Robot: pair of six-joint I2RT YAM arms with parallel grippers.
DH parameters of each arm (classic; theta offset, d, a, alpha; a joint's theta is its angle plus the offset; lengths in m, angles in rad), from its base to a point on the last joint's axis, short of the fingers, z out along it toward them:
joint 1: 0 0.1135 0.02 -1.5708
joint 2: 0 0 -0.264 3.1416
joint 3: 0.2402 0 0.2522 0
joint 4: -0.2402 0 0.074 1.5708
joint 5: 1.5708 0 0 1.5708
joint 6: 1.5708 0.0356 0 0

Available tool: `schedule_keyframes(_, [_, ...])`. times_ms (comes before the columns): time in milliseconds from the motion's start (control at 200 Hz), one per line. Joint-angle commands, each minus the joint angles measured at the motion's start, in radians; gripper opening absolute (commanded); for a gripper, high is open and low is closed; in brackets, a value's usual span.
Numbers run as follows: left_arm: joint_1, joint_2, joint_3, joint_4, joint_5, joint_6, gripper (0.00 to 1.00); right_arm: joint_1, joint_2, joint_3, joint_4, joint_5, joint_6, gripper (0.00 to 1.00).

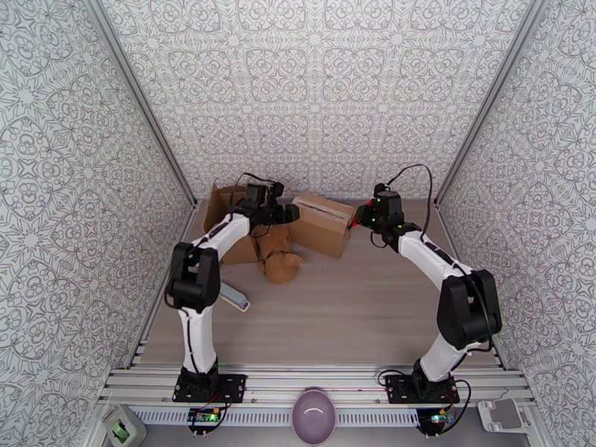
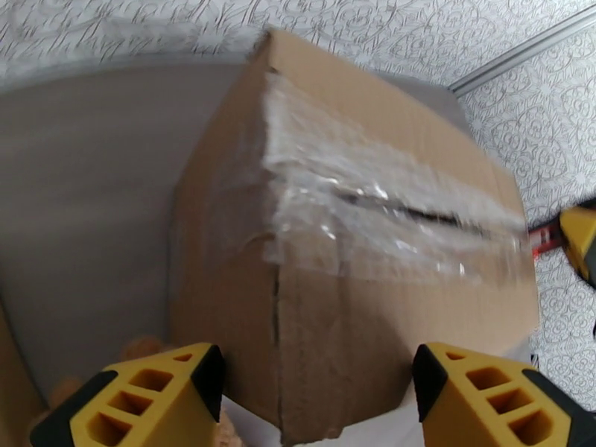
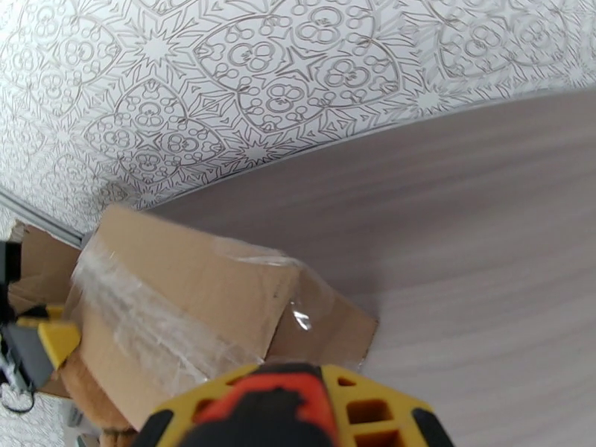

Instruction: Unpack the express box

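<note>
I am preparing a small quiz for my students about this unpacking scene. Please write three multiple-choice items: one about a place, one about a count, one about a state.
1. Where does the plush bear lie?
A. On top of the taped box
B. On the table, beside the taped box
C. Inside the open box

2. How many cardboard boxes stand on the table?
A. One
B. Two
C. Four

3. In what state is the left claw?
A. Shut on the bear
B. Shut, holding nothing
C. Open, fingers wide apart

Key: 1 B, the top view shows the bear on the table surface next to that box; 2 B, one taped, one open; 3 C, its yellow fingers stand wide apart before the taped box.
</note>
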Motion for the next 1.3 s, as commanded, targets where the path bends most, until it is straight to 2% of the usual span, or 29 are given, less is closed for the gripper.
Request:
schedule_keyframes(0, [-0.054, -0.103, -0.074, -0.040, -0.056, 0.007, 0.80, 0.013, 0.022, 0.062, -0.029, -0.075, -0.052, 0.00])
schedule_keyframes(185, [-0.083, -0.227, -0.123, -0.076, -0.261, 0.182, 0.87, -0.029, -0.024, 0.031, -0.100, 0.039, -0.070, 0.00])
schedule_keyframes(245, [-0.097, -0.259, -0.128, -0.075, -0.282, 0.266, 0.89, -0.057, -0.063, -0.031, -0.054, 0.047, -0.033, 0.00])
schedule_keyframes(305, [-0.112, -0.273, -0.115, -0.087, -0.348, 0.361, 0.90, -0.077, -0.098, -0.091, 0.005, 0.044, 0.015, 0.00])
schedule_keyframes(420, [-0.138, -0.275, -0.066, -0.125, -0.368, 0.543, 0.90, -0.081, -0.159, -0.190, 0.116, 0.053, 0.101, 0.00])
schedule_keyframes(575, [-0.204, -0.285, -0.048, -0.106, -0.294, 0.880, 0.90, -0.080, -0.278, -0.357, 0.303, 0.097, 0.206, 0.00])
schedule_keyframes(650, [-0.231, -0.248, -0.006, -0.123, -0.180, 1.017, 0.91, -0.081, -0.334, -0.442, 0.400, 0.124, 0.261, 0.00])
schedule_keyframes(845, [-0.272, -0.168, 0.063, -0.075, 0.012, 1.079, 0.95, -0.079, -0.392, -0.560, 0.603, 0.126, 0.383, 0.00])
schedule_keyframes(1030, [-0.342, -0.108, 0.082, -0.057, -0.032, 1.251, 0.98, -0.073, -0.359, -0.623, 0.771, 0.116, 0.455, 0.00])
schedule_keyframes(1190, [-0.352, -0.020, 0.145, -0.012, -0.021, 1.299, 0.98, -0.067, -0.270, -0.634, 0.933, 0.083, 0.542, 0.00])
schedule_keyframes(1295, [-0.354, 0.026, 0.176, 0.027, -0.048, 1.287, 0.97, -0.061, -0.227, -0.612, 0.959, 0.063, 0.557, 0.00])
